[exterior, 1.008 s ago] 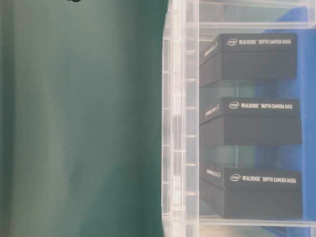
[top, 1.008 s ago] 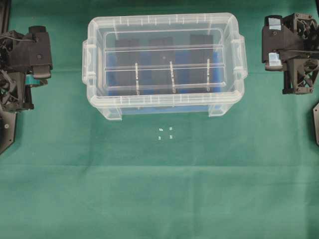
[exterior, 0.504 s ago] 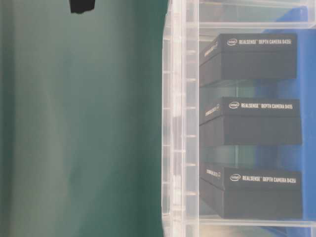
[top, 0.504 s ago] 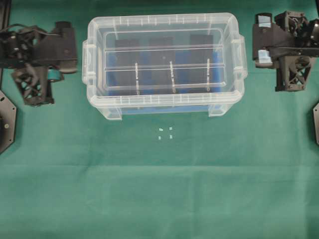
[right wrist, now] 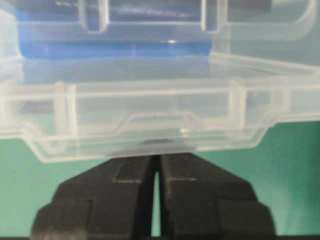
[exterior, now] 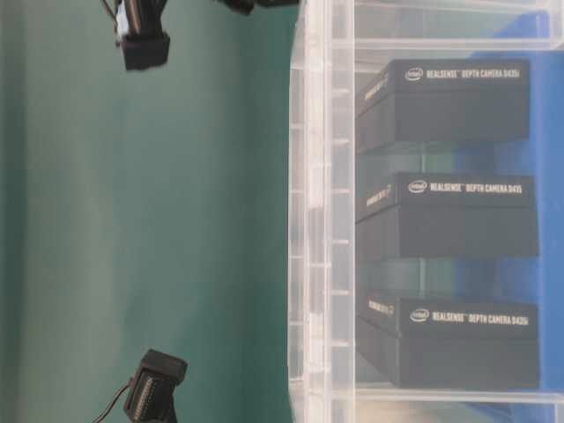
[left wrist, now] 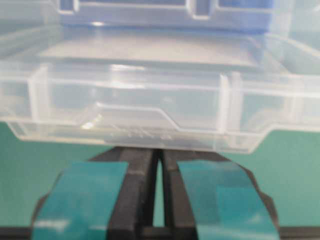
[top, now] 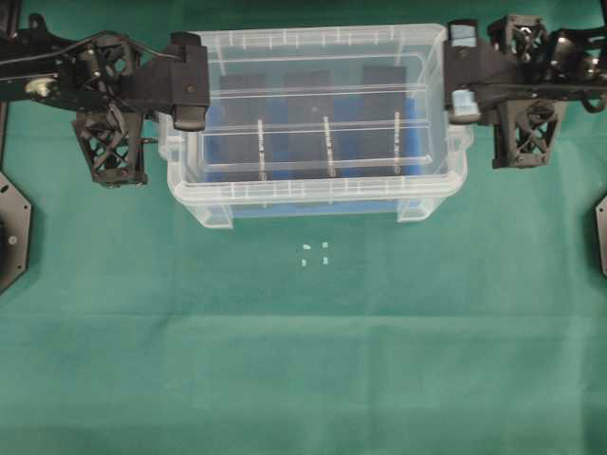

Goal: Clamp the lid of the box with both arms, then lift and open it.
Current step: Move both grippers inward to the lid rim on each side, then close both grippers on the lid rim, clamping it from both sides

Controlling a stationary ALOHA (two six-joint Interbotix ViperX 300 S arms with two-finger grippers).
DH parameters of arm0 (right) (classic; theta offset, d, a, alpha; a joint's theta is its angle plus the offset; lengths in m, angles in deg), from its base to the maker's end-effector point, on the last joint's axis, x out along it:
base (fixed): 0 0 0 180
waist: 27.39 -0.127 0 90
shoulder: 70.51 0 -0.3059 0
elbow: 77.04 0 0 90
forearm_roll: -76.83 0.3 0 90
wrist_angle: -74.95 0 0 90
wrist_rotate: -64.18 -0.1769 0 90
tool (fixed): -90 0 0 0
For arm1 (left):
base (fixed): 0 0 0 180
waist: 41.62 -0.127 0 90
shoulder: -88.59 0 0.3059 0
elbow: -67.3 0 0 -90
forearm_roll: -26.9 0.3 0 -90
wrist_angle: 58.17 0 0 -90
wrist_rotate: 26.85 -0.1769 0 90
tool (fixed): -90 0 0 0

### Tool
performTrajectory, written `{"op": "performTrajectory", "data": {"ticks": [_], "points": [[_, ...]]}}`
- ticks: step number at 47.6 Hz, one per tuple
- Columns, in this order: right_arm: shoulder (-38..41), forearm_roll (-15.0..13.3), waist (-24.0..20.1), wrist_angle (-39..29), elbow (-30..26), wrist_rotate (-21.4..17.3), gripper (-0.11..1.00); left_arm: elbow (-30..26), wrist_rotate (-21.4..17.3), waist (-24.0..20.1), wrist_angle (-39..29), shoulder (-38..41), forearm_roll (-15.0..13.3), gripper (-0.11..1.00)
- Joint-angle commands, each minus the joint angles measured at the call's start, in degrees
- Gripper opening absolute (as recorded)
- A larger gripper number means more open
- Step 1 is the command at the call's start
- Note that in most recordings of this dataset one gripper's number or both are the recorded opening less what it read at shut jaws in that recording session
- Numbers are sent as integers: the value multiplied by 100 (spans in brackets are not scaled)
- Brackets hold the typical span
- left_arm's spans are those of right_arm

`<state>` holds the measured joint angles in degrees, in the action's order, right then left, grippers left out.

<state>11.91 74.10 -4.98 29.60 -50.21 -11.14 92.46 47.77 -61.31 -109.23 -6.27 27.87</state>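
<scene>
The lid (top: pixel 313 114) is lying lengthwise between both claws: left gripper (top: pixel 190 90) and right gripper (top: pixel 462 81) are waiting at its short ends, jaws pressed together.

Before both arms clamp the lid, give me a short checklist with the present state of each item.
1. Flat clear plastic lid seated on the deep clear plastic box: ok.
2. Left gripper at the lid's left end: ok.
3. Right gripper at the lid's right end: ok.
4. Both grippers' jaws open enough to take the rim: not ok, nearly closed in the wrist views.
5. Jaws level with the rim: ok, roughly.
</scene>
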Motion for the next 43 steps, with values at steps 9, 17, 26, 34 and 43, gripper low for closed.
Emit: {"op": "performTrajectory", "data": {"ticks": [9,17,26,34,43], "points": [[387,9,-229,114,-571,-9,0,-44,44,-9,26,-70,0,2],[439,18,-290,114,-633,-18,0,35,44,-9,26,-132,9,1],[439,18,-334,105,-633,-26,0,44,53,-9,26,-141,0,1],[439,35,-404,9,-642,-88,0,44,53,-9,26,-141,0,1],[439,26,-527,-97,-668,-360,0,26,53,-9,35,-132,0,1]]}}
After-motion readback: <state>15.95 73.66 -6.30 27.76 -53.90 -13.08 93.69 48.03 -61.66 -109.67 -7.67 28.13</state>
